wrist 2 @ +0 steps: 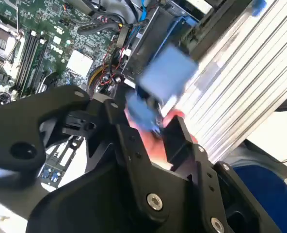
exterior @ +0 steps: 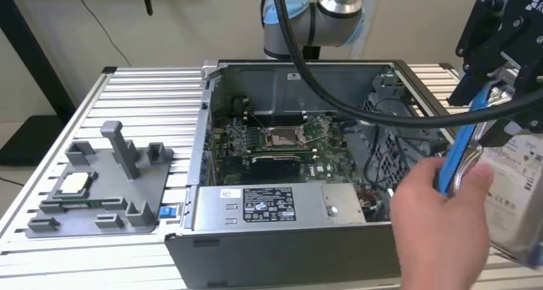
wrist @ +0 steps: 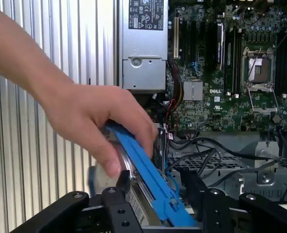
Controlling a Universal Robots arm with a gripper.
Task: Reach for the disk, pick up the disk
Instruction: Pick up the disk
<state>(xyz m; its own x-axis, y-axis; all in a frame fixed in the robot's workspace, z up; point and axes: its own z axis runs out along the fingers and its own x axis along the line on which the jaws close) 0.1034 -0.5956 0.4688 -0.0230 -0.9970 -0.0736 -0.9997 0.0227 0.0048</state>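
Observation:
The disk (exterior: 519,194) is a silver drive with a white label, held upright at the exterior view's right edge, beside the open case. A blue rail (exterior: 462,144) runs down the side of the disk that faces the case. A person's hand (exterior: 441,226) grips that rail from below. My black gripper (exterior: 507,128) hangs right at the disk's upper part. In the first wrist view the disk (wrist: 136,206) and its blue rail (wrist: 151,172) sit in line with the gripper (wrist: 155,194), and the hand (wrist: 90,121) wraps over them. The second wrist view shows the gripper (wrist 2: 148,128) over blurred blue plastic.
The open computer case (exterior: 288,70) holds a motherboard (exterior: 280,140) and a power supply (exterior: 271,204). Thick black cables (exterior: 357,109) from the arm cross above it. A grey fixture tray (exterior: 93,194) with a small square chip (exterior: 75,183) lies on the slatted table (exterior: 144,93).

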